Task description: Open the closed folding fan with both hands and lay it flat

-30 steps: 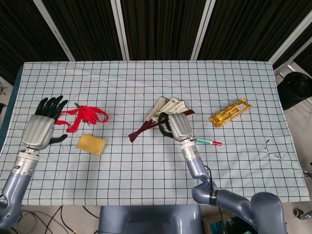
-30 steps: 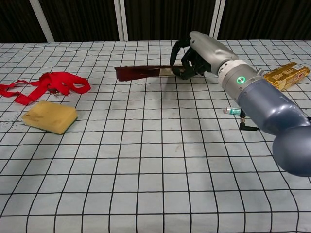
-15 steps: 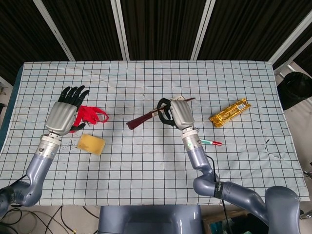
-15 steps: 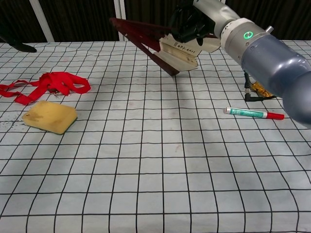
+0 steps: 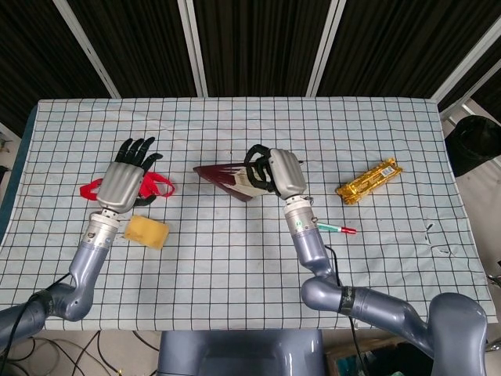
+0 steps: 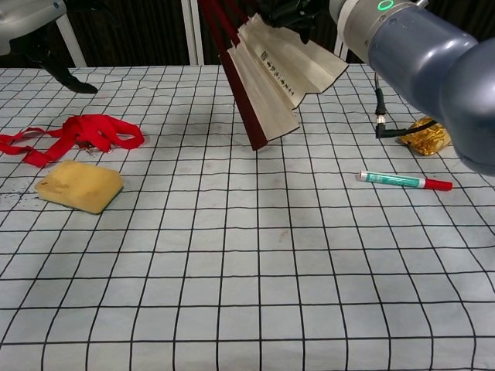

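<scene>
My right hand [image 5: 275,172] grips the folding fan [image 5: 227,175] and holds it up above the middle of the table. The fan [image 6: 267,77] is partly spread, with dark red ribs and cream paper bearing dark writing, and it hangs down from the right hand [image 6: 298,9] at the top of the chest view. My left hand [image 5: 127,178] is raised over the left of the table with its fingers apart, holding nothing. In the chest view only a part of the left hand [image 6: 35,31] shows at the top left.
A red ribbon [image 6: 73,135] lies at the left, with a yellow sponge [image 6: 79,185] just in front of it. A red-capped green marker [image 6: 404,182] lies at the right, and a gold packet [image 5: 369,180] sits farther right on the checked cloth [image 6: 247,270].
My right hand lifted the fan off the table, and its leaves have spread partly. My left hand sank a little and moved right, towards the fan.
</scene>
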Motion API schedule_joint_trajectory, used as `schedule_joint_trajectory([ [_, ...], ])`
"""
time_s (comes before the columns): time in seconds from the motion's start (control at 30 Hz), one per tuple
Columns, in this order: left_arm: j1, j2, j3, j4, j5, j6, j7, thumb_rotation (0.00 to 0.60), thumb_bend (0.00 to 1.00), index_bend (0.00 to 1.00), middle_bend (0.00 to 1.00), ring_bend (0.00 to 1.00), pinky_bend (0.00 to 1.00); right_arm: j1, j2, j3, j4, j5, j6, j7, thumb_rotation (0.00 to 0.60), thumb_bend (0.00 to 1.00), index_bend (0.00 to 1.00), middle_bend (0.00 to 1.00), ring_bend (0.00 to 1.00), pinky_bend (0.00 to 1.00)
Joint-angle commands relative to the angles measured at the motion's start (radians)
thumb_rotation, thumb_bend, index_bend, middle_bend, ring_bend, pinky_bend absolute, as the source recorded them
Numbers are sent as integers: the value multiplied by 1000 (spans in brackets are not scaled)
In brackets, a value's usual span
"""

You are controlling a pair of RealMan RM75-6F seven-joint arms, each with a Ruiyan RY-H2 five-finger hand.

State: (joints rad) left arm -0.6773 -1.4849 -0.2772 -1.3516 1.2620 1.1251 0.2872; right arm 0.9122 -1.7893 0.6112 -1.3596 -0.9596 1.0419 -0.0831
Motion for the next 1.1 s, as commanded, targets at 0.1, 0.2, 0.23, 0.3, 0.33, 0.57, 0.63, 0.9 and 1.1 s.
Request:
schedule_joint_trajectory([
  [0.1, -13, -50, -6, 28, -6, 21, -18, 600, 121, 256, 31, 0, 0, 30, 6, 37, -37, 74, 18, -39, 600, 449, 856, 847, 913, 716],
  [0.2, -17, -71, -6, 35, -9, 28, -21, 600, 121, 260, 32, 0, 0, 47, 6, 49, -43, 96, 31, -57, 600, 449, 856, 846, 913, 716],
  [0.23, -18, -78, -5, 38, -9, 31, -22, 600, 121, 261, 32, 0, 0, 52, 6, 54, -45, 105, 36, -62, 600, 449, 856, 846, 913, 716],
  [0.3, -21, -93, -4, 48, -8, 39, -22, 600, 121, 268, 34, 0, 0, 62, 6, 63, -52, 121, 43, -68, 600, 449, 856, 846, 913, 716],
  [0.33, -23, -101, -4, 54, -8, 41, -23, 600, 121, 272, 35, 0, 0, 67, 7, 68, -57, 130, 46, -71, 600, 449, 856, 846, 913, 716],
  [0.57, -55, -188, -28, 126, -32, 42, -43, 600, 185, 308, 61, 0, 0, 95, 21, 97, -118, 197, 70, -99, 600, 448, 856, 846, 913, 716],
  [0.63, -65, -213, -30, 144, -28, 45, -48, 600, 191, 309, 61, 0, 0, 100, 25, 97, -131, 208, 79, -110, 600, 448, 856, 846, 913, 716],
  [0.9, -103, -307, -43, 211, -20, 63, -61, 600, 199, 318, 67, 0, 0, 116, 38, 107, -176, 252, 105, -124, 600, 449, 856, 847, 913, 716],
  [1.1, -124, -362, -59, 247, -34, 61, -71, 600, 213, 355, 96, 0, 0, 131, 45, 113, -208, 277, 117, -130, 600, 449, 856, 847, 913, 716],
])
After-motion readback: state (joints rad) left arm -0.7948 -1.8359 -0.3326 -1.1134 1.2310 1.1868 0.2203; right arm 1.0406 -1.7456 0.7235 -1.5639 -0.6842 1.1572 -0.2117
